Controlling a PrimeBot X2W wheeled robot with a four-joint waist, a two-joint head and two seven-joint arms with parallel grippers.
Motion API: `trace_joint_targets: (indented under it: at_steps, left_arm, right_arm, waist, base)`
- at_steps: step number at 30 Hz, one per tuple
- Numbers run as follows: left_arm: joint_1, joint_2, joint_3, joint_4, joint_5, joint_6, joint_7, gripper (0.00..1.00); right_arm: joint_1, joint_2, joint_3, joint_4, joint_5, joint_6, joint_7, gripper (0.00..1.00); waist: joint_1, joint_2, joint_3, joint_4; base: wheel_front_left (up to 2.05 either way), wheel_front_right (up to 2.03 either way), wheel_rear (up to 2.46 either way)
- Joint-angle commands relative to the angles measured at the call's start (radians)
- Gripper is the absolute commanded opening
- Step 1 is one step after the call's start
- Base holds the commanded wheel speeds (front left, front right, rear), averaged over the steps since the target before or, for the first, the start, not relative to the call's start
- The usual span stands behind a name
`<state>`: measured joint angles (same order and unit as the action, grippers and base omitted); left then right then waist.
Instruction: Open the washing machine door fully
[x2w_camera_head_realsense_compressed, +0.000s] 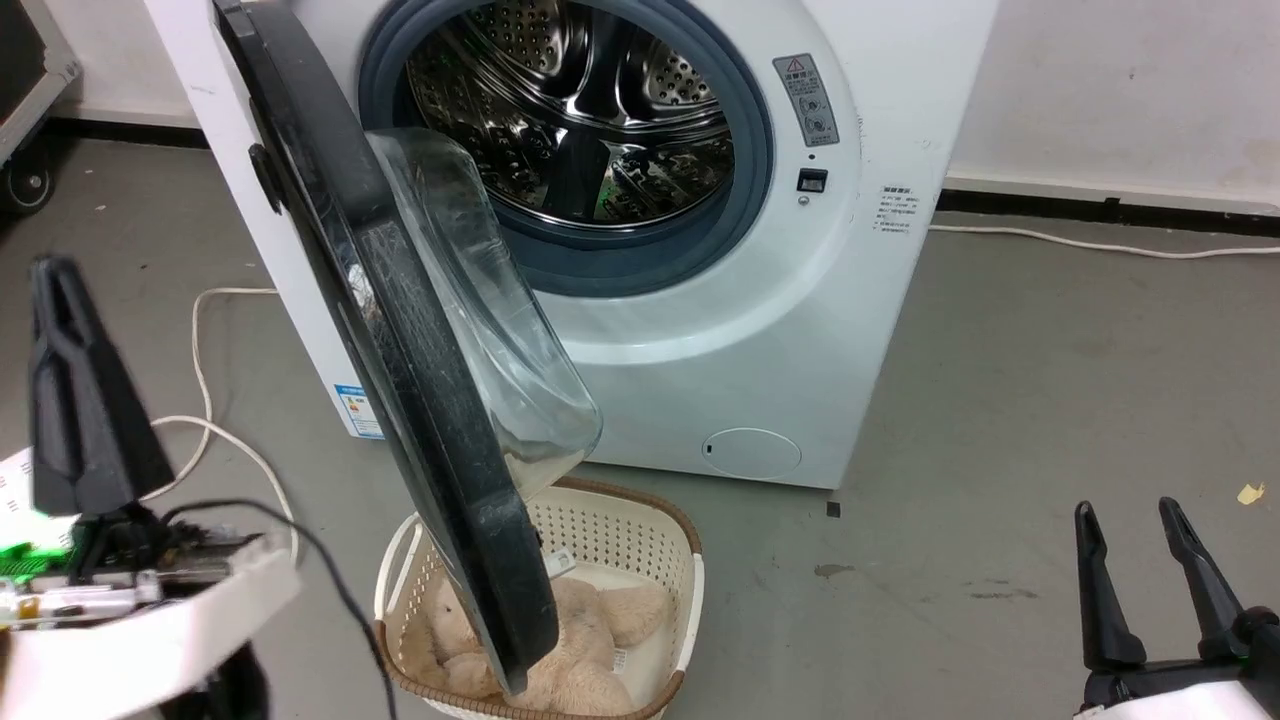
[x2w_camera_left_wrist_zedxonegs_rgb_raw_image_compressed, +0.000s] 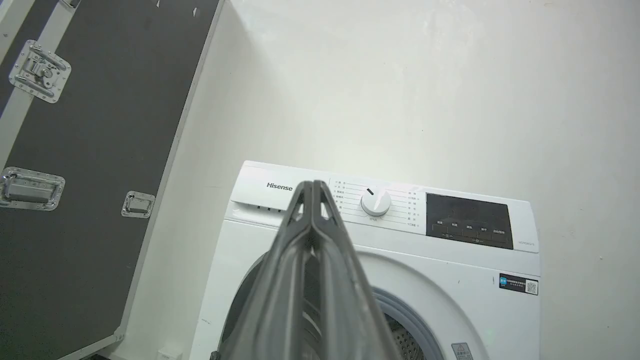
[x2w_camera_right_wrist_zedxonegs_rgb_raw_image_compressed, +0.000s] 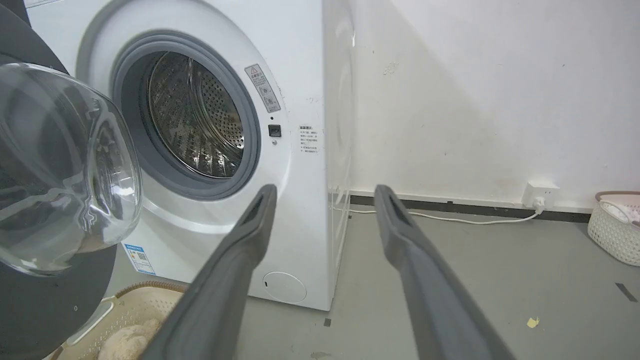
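The white washing machine (x2w_camera_head_realsense_compressed: 760, 330) stands with its steel drum (x2w_camera_head_realsense_compressed: 590, 120) exposed inside the grey rubber ring. The washing machine door (x2w_camera_head_realsense_compressed: 400, 330) is swung out on its left hinge, roughly square to the front, and I see its black rim edge-on with the clear glass bowl (x2w_camera_head_realsense_compressed: 490, 330) bulging to the right. The door (x2w_camera_right_wrist_zedxonegs_rgb_raw_image_compressed: 45, 280) also shows at the left of the right wrist view. My left gripper (x2w_camera_head_realsense_compressed: 50, 270) is shut on nothing, left of the door and apart from it, and points at the control panel (x2w_camera_left_wrist_zedxonegs_rgb_raw_image_compressed: 312, 186). My right gripper (x2w_camera_head_realsense_compressed: 1127, 510) is open over the floor at the lower right (x2w_camera_right_wrist_zedxonegs_rgb_raw_image_compressed: 325, 190).
A cream perforated basket (x2w_camera_head_realsense_compressed: 640, 530) holding a beige plush toy (x2w_camera_head_realsense_compressed: 590, 640) sits on the floor under the door's lower edge. White cables (x2w_camera_head_realsense_compressed: 205, 360) lie left of the machine. A black flight case (x2w_camera_left_wrist_zedxonegs_rgb_raw_image_compressed: 90, 175) stands at the left wall. Another basket (x2w_camera_right_wrist_zedxonegs_rgb_raw_image_compressed: 615, 230) stands far right.
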<state>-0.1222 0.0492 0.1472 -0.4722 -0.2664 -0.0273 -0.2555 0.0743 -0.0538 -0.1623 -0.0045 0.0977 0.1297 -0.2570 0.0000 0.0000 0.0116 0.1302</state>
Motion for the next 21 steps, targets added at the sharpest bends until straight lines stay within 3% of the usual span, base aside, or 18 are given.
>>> trace_joint_targets:
  at_steps: [1, 8, 15, 19, 21]
  left_arm:
    - [-0.014, 0.001, -0.012, -0.014, 0.009, -0.005, 0.005, 0.0]
    - [-0.001, 0.001, -0.192, -0.089, 0.07, -0.018, 0.085, 0.0]
    - [0.044, 0.001, -0.408, -0.059, 0.088, -0.002, 0.11, 0.0]
    - [0.077, 0.001, -0.516, 0.012, 0.069, 0.008, 0.127, 0.0]
    - [0.104, 0.001, -0.558, 0.063, -0.011, 0.029, 0.137, 0.0]
  right_arm:
    - [-0.007, 0.004, -0.002, 0.003, 0.008, 0.001, -0.005, 1.0]
    - [-0.007, 0.004, -0.003, 0.008, 0.023, 0.001, -0.005, 1.0]
    - [-0.011, 0.004, -0.008, 0.02, 0.038, 0.001, -0.005, 1.0]
    - [-0.014, 0.004, -0.008, 0.025, 0.04, 0.001, -0.005, 1.0]
    - [-0.018, 0.004, -0.006, 0.026, 0.043, 0.001, -0.005, 1.0]
  waist:
    - [0.0, 0.0, -0.001, 0.0]
    - [0.0, 0.0, 0.005, 0.008]
    - [0.0, 0.0, 0.016, 0.018]
    - [0.0, 0.0, 0.019, 0.022]
    - [0.0, 0.0, 0.022, 0.023]
  base:
    - [0.0, 0.0, 0.0]
    - [0.0, 0.0, 0.0]
    - [0.0, 0.0, 0.0]
    - [0.0, 0.0, 0.0]
    - [0.0, 0.0, 0.0]
